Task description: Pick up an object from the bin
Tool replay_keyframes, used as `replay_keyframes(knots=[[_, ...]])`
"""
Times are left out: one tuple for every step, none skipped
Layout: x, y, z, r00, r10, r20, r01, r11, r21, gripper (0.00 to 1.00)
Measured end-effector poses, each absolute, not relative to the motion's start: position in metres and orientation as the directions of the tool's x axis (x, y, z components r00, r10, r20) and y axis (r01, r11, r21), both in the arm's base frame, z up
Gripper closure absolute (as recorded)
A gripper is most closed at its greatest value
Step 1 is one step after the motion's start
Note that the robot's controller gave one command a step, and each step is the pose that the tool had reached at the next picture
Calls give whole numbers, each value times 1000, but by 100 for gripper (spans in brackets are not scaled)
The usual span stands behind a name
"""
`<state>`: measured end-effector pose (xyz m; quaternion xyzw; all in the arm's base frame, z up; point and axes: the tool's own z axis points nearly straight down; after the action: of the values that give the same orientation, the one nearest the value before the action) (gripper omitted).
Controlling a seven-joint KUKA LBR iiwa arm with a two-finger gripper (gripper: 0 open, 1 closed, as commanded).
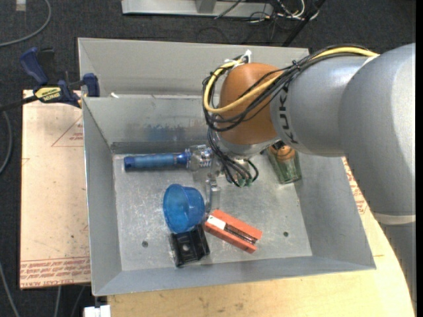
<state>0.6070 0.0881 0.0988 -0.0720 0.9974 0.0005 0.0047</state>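
1. Arm [344,104] comes in from the right, w/ orange cover [248,104] at the wrist and yellow + black cables [218,88] looped round it, over the far-middle part of the bin [99,197].
2. Gripper [211,183] hangs below the cover, approx. mid-floor of the bin. Can't tell whether it is open or closed, as the cover and cables hide most of it. Nothing visibly held.
3. Nearest thing no. 1: blue-handled tool [155,162], lying flat along the far side of the floor, handle to the left, metal end to the right. That metal end is just beside the gripper, on its left-far side. Touching or not: can't tell.
4. Nearest thing no. 2: blue cup [182,207], tipped on its side, just left and near of the gripper, w/ its right rim close under the gripper tip.
5. Orange block [232,232], flat and slanted, lies near-right of the cup, its left end next to the cup.
6. Black part [189,247], small and squarish, sits at the near side, touching the cup's near edge.
7. Small clear-green bottle [285,165] w/ orange top lies at the right, partly under the arm, apart from the other 4 things.
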Motion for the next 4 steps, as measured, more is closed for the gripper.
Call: replay_keyframes(knots=[[607,88,99,-990,-144,-9,-144,990,0,0],[604,94,91,-996,-86,-14,-86,996,0,0],[567,86,120,-998,-65,5,-65,998,1,0],[562,82,136,-997,-79,-1,-79,997,0,0]])
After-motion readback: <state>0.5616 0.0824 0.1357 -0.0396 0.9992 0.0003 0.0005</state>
